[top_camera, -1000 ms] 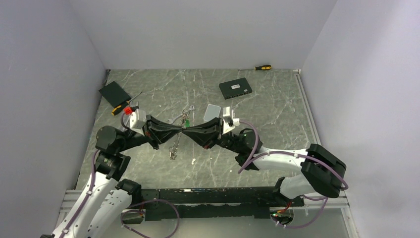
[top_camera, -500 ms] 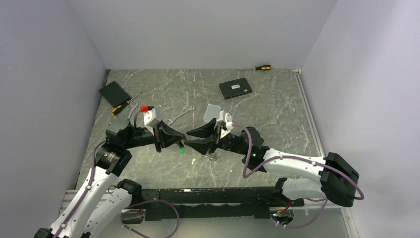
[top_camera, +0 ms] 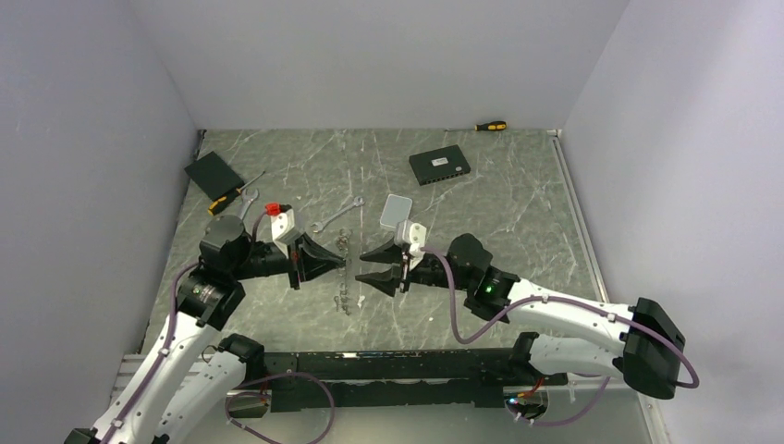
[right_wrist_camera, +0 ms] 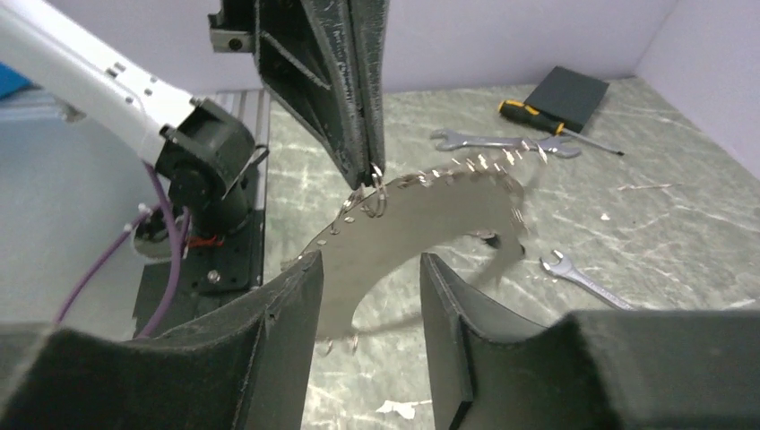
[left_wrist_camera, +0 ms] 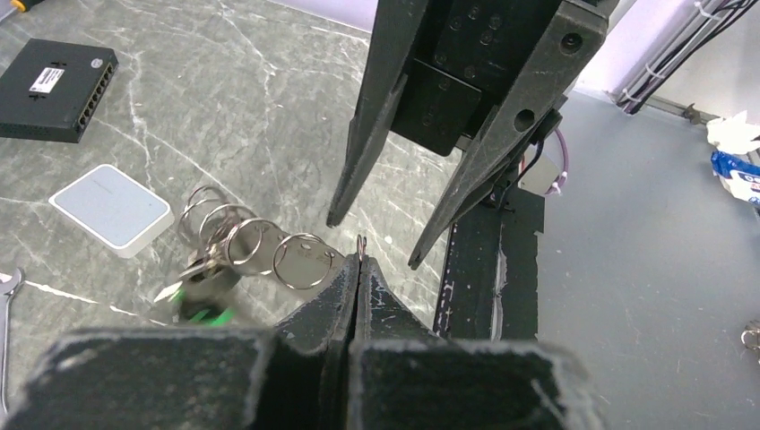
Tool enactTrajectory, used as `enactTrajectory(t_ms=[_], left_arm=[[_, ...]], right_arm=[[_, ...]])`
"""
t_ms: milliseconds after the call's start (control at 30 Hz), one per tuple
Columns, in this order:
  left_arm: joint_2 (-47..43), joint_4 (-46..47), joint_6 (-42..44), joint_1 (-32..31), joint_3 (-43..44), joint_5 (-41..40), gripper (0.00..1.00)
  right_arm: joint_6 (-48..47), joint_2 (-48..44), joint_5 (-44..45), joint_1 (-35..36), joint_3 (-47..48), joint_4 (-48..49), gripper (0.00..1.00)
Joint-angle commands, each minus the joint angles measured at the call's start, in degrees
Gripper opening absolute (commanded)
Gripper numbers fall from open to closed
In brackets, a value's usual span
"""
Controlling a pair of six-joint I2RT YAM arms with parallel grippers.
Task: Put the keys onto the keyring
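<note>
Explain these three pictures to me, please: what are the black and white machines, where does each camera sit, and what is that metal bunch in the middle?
These are two robot arms bolted at the near edge of a marbled table. The wide picture looks down from above; the other two come from a camera on each wrist, so each shows its own fingers at the bottom. The left gripper is pinched shut on the keyring, a thin wire loop from which a bunch of rings and keys hangs. The right gripper faces it with jaws open, holding nothing. Lying on the table: a black box with ports, a small pale box, two wrenches, two yellow-handled screwdrivers and a flat black block.
</note>
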Motion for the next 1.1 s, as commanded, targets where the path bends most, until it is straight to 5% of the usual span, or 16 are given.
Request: enactTrajectory(t_ms=[0, 300, 533, 700, 933, 1067], left_arm=[[0.0, 0.2, 2.8, -0.1, 2.0, 2.4, 0.0], [0.0, -3.5, 4.3, -0.1, 2.7, -0.6, 0.0], [-2.0, -7.5, 9.1, -0.1, 2.6, -6.6, 0.0], [-1.8, -7.9, 9.2, -0.1, 2.6, -8.0, 0.0], [-3.5, -10.7, 7.3, -0.1, 3.1, -19.9, 0.0], [-6.6, -11.8, 8.0, -0.1, 2.8, -29.9, 0.0]], right_arm=[[-5.2, -0.1, -6.6, -0.3, 6.3, -8.4, 0.44], [-3.9, 1.2, -4.9, -0.3, 7.0, -7.2, 0.4], [-4.1, -1.3, 13.3, -0.5, 4.8, -6.4, 0.42], [-4.7, -2.3, 8.2, -1.0, 3.9, -5.7, 0.42], [-0.3, 8.3, 29.1, -2.8, 13.0, -14.5, 0.41], [3.4, 16.1, 26.2, -5.6, 19.2, -19.7, 0.4]])
